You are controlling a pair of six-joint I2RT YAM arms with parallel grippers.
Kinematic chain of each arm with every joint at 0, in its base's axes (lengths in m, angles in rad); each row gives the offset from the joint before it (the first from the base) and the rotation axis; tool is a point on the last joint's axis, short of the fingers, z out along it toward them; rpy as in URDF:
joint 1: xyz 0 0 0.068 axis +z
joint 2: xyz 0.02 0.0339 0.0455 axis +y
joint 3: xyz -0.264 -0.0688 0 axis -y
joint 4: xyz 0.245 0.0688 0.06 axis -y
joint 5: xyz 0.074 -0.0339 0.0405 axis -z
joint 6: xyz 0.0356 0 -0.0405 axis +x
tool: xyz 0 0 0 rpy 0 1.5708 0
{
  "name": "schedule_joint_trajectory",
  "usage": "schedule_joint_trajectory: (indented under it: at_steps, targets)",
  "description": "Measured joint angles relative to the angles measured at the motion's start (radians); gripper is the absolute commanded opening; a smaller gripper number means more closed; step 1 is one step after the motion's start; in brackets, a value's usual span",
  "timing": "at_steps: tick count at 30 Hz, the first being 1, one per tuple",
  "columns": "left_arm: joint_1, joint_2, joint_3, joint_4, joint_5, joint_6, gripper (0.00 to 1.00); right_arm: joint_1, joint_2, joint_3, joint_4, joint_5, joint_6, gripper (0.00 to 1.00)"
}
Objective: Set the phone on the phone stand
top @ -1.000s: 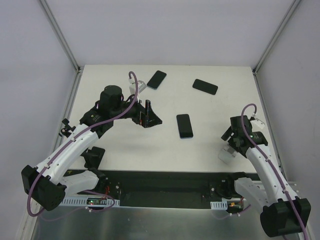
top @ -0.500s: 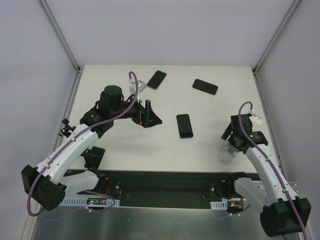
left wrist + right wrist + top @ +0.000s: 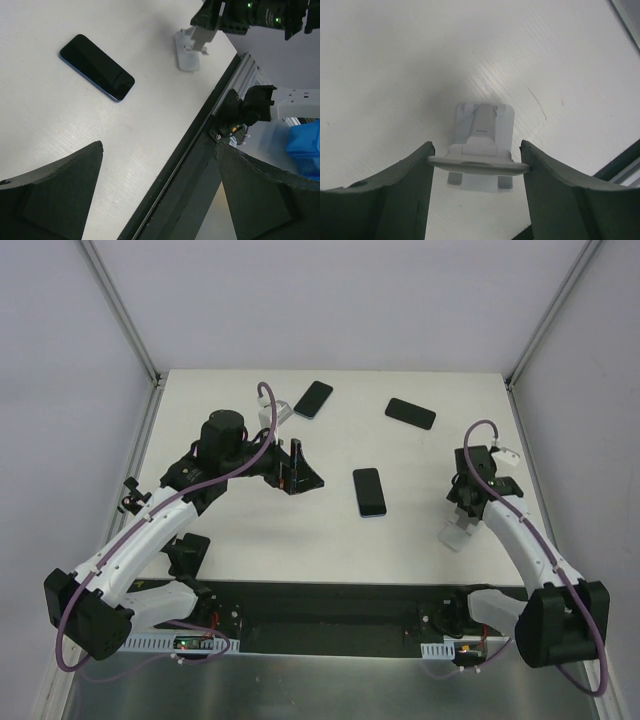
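A white phone stand (image 3: 457, 534) sits at the right front of the table. My right gripper (image 3: 466, 512) is shut on the phone stand (image 3: 479, 131), and its top plate touches both fingers. The nearest black phone (image 3: 369, 491) lies flat at the table's middle. It also shows in the left wrist view (image 3: 97, 74), as does the stand (image 3: 190, 54). My left gripper (image 3: 296, 472) hovers left of that phone. In its own view the left gripper (image 3: 159, 147) is wide open and empty.
Two more black phones lie at the back: one at the back left (image 3: 313, 398), one at the back right (image 3: 410, 413). The table's black front rail (image 3: 200, 135) runs along the near edge. A metal frame post (image 3: 530, 350) stands at the right rear corner.
My right gripper has swung up and away from the front edge, carrying the white stand a little further onto the table. The left arm has not moved.
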Motion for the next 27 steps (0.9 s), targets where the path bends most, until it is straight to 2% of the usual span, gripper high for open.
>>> schedule_joint_trajectory:
  at_steps: [4,9,16,19,22,27]
  targets:
    - [0.006,0.008,0.000,0.000,0.000,0.000,0.94,-0.049,0.148,0.142,0.053,0.024,-0.054,0.01]
    - [0.007,0.014,0.000,0.000,0.000,0.000,0.94,-0.133,0.384,0.367,0.251,-0.014,-0.190,0.01]
    - [0.020,0.042,0.000,0.000,0.000,0.001,0.94,-0.224,0.811,0.879,0.389,-0.173,-0.408,0.01]
    - [0.033,0.053,0.000,0.000,0.000,0.001,0.93,-0.257,0.968,1.067,0.384,-0.259,-0.460,0.01]
    - [0.041,0.063,0.000,0.000,0.000,0.001,0.93,-0.293,1.043,1.133,0.367,-0.336,-0.511,0.01]
    - [0.045,0.080,0.000,0.000,0.007,0.001,0.93,-0.351,1.076,1.133,0.319,-0.488,-0.557,0.01]
